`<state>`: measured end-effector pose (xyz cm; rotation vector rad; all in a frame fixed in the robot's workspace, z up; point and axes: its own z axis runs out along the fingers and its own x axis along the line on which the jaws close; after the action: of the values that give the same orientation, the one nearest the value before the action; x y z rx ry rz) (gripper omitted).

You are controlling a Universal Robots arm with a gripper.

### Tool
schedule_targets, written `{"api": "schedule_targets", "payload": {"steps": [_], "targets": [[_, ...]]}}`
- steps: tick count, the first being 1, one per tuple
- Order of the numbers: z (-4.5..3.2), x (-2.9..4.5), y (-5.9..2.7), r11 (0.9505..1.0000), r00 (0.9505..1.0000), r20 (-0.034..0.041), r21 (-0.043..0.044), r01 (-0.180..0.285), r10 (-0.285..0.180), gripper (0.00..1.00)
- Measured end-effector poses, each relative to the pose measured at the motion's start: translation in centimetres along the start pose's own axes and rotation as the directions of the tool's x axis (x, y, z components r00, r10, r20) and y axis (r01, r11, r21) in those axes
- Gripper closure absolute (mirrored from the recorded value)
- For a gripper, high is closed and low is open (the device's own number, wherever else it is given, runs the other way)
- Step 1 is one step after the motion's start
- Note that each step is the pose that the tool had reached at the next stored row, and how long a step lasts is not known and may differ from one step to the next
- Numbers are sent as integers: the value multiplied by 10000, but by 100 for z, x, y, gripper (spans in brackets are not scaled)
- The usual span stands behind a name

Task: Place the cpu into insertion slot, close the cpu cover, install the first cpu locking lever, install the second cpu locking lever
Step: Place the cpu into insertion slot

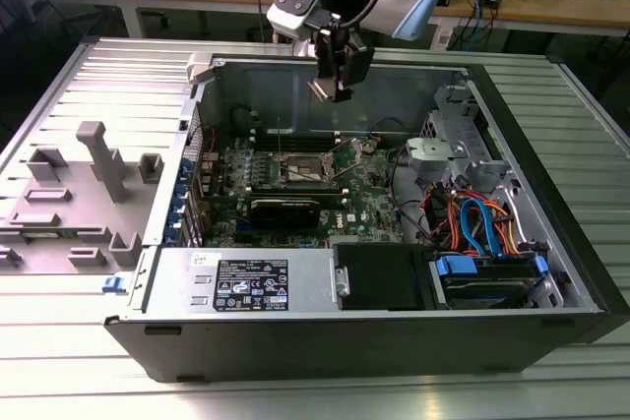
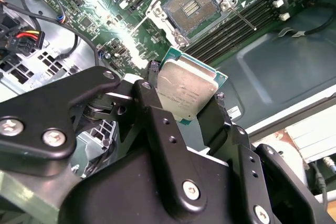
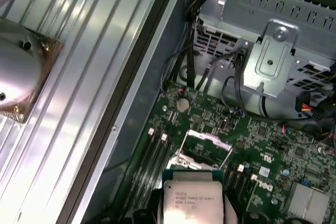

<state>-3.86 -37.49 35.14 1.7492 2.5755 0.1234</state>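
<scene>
1. The fingers (image 2: 212, 121) are clamped on the cpu (image 2: 188, 90), gripping opposite edges.
2. The cpu hangs above the open computer case (image 1: 295, 341), well apart from the uncovered insertion slot (image 2: 191, 9).

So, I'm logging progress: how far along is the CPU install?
Nothing looks finished yet. In hand: the gripper is shut on the cpu, held above the open case. The insertion slot is empty and the cpu cover stands open, so seating, closing and locking remain.
</scene>
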Motion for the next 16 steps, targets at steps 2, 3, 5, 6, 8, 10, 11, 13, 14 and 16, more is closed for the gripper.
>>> {"api": "schedule_targets", "payload": {"steps": [2, 3, 5, 6, 8, 10, 11, 13, 14, 16], "targets": [[5, 0, -1, 9996, 9996, 22, -7, -283, 283, 45], [8, -1, -1, 9987, 9987, 41, -12, -509, 509, 45], [13, -1, -1, 9973, 9973, 58, -19, -731, 731, 45], [17, -1, -2, 9958, 9958, 72, -24, -911, 911, 45], [30, -1, -3, 9909, 9908, 107, -38, -1345, 1346, 45], [38, -1, -3, 9868, 9867, 130, -47, -1618, 1619, 45], [42, -2, -4, 9843, 9842, 141, -52, -1762, 1763, 45], [53, -2, -5, 9783, 9782, 165, -63, -2070, 2071, 45], [59, -2, -5, 9750, 9748, 176, -70, -2222, 2223, 45], [76, -2, -6, 9624, 9621, 212, -87, -2717, 2718, 45]]}}
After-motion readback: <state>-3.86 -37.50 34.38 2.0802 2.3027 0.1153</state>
